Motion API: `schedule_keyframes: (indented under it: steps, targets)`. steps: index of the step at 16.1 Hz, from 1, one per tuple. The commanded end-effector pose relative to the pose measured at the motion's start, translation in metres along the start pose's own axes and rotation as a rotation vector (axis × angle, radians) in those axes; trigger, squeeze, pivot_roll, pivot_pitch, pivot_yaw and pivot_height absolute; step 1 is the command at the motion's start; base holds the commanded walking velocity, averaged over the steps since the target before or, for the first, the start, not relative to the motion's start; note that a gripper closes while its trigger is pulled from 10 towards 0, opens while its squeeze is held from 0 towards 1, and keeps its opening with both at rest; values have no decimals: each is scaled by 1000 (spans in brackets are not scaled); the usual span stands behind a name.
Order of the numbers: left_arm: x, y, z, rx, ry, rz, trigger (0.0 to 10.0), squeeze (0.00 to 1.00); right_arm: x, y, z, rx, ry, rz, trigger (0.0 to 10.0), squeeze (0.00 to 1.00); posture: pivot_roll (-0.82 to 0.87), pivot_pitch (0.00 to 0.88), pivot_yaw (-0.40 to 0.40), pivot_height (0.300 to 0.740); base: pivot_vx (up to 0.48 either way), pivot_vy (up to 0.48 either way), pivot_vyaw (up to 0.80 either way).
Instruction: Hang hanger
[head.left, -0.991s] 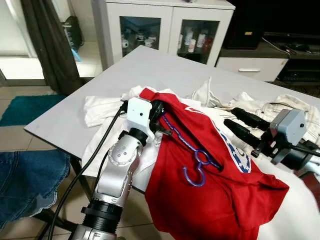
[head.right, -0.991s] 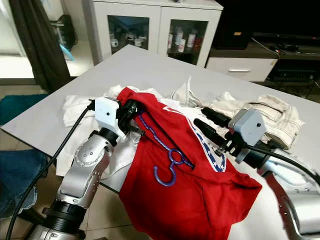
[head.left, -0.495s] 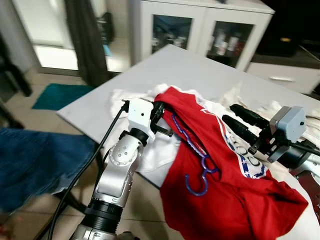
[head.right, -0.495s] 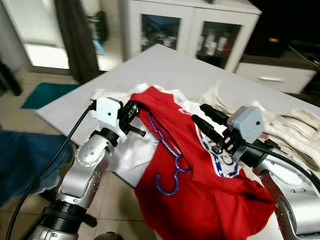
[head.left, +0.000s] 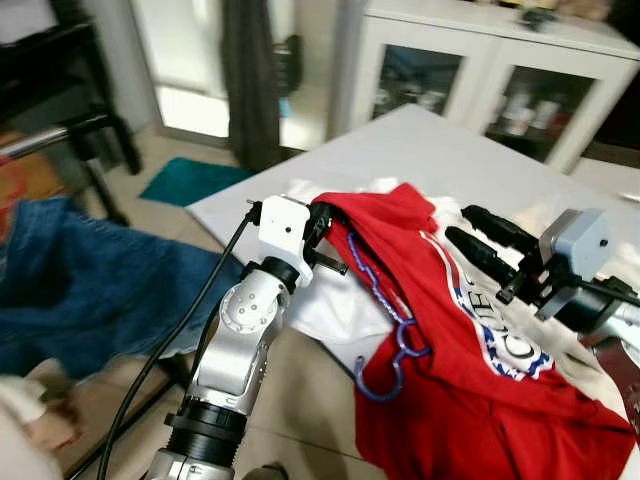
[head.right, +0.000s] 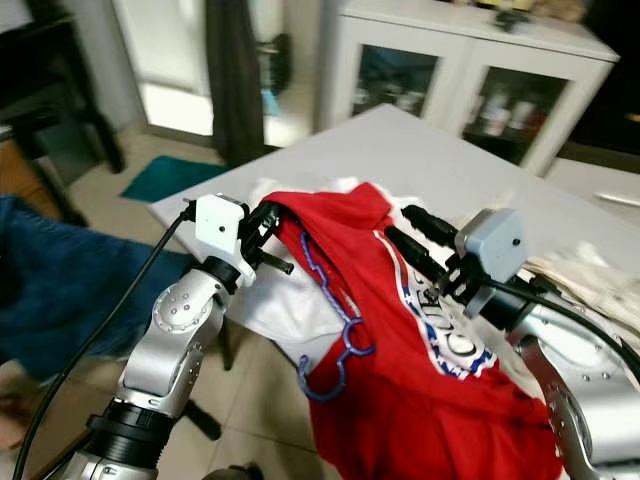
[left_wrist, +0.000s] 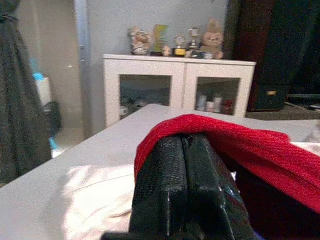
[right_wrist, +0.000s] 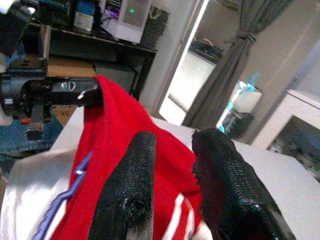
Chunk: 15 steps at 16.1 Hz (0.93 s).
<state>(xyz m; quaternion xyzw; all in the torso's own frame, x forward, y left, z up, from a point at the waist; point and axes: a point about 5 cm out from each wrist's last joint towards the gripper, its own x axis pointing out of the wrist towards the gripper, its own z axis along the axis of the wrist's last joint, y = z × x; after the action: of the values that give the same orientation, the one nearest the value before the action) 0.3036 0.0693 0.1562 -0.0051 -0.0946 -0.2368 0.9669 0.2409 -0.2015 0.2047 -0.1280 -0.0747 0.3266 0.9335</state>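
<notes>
White glass-door cabinet (head.left: 480, 75), dark curtain (head.left: 248, 80), teal rug (head.left: 190, 180).

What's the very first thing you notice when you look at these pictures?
The big red shirt jumps out first, draped between the robot's two arms over the edge of the grey table. A purple hanger dangles down its front, hook at the bottom. The left gripper has its jaws shut on the shirt's top edge, while the right gripper hovers open, clear of the cloth.

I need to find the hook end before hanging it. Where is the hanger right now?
In the left eye view the purple hanger lies on the red shirt, between the left tool and the right tool, its hook hanging past the table edge.
</notes>
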Motion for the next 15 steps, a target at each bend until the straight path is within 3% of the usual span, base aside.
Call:
schedule_keyframes:
  steps: [1, 3, 6, 7, 8, 9, 11, 12, 15]
  targets:
    - [3, -3, 3, 0, -5, -3, 10000, 0, -3, -6, 0, -11, 13, -25, 10000, 0, -48, 0, -55, 740, 0, 0, 800]
    - [3, -3, 3, -1, -4, -2, 10000, 0, -3, -7, -1, -13, 19, -26, 10000, 0, -49, 0, -56, 740, 0, 0, 753]
    - [3, -3, 2, -1, -2, 0, 10000, 0, -3, -8, -3, -16, 42, -26, 10000, 0, -48, 0, -56, 740, 0, 0, 0]
    - [3, -3, 2, -1, -2, 0, 10000, 0, -4, 0, 2, -16, 32, 53, 10000, 0, -48, 0, -56, 740, 0, 0, 0]
    - [3, -2, 2, 0, -1, 0, 10000, 0, -6, 6, 6, -5, 26, 114, 10000, 63, -51, 0, -53, 740, 0, 0, 0]
    - [3, -2, 2, 1, -1, -1, 10000, 0, -7, 13, 9, -8, 38, 184, 10000, 231, -53, 0, -52, 740, 0, 0, 0]
    - [3, -2, 2, 1, -1, -3, 10000, 0, -7, 25, 12, 13, 52, 270, 10000, 137, -55, 0, -51, 740, 0, 0, 0]
    - [4, -2, 2, 2, -2, -4, 10000, 0, -8, 32, 11, 46, 63, 317, 10000, 0, -57, 0, -50, 740, 0, 0, 0]
    - [5, -3, 2, 1, -2, -4, 10000, 0, -7, 52, -7, 100, 143, 423, 10000, 0, -59, 0, -50, 740, 0, 0, 0]
